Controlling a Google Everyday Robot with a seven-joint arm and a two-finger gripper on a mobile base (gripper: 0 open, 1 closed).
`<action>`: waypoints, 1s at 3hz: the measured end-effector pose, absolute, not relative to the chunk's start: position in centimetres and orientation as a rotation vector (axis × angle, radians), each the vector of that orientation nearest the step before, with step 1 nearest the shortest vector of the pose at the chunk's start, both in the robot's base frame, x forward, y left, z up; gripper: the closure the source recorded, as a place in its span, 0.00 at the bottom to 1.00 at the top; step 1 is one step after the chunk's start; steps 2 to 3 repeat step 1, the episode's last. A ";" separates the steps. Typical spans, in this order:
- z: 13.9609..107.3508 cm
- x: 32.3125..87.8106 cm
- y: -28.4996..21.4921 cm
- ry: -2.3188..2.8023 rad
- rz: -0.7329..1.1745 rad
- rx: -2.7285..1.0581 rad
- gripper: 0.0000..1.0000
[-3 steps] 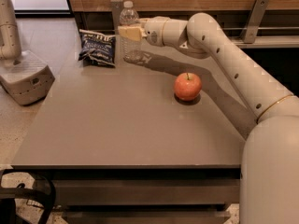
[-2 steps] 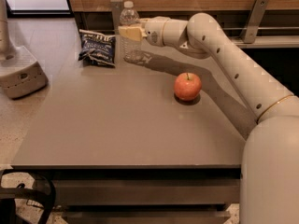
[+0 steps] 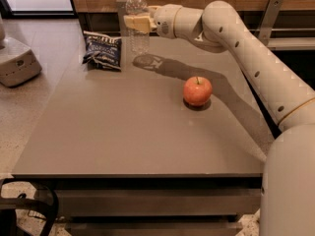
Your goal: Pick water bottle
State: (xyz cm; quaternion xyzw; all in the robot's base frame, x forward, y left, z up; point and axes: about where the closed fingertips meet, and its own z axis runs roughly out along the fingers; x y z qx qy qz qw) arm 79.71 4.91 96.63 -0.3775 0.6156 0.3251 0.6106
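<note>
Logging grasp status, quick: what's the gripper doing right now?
Gripper: closed on the bottle, at the far edge of the table.

I see the water bottle (image 3: 136, 4), clear ribbed plastic with a white cap, upright near the far edge of the table (image 3: 123, 132). The gripper (image 3: 133, 22) is clamped around its middle, and its base looks just clear of the surface.

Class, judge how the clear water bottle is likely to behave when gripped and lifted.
The water bottle is tall and narrow, so it probably tips easily if nudged. Its clear ribbed wall likely flexes under the gripper, which is closed around its middle. It is small and plastic, so probably light.
</note>
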 end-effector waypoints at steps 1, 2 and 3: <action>99.4 79.0 4.6 1.407 0.703 -0.890 1.00; 99.4 79.0 4.6 1.407 0.703 -0.890 1.00; 99.4 79.0 4.6 1.407 0.703 -0.890 1.00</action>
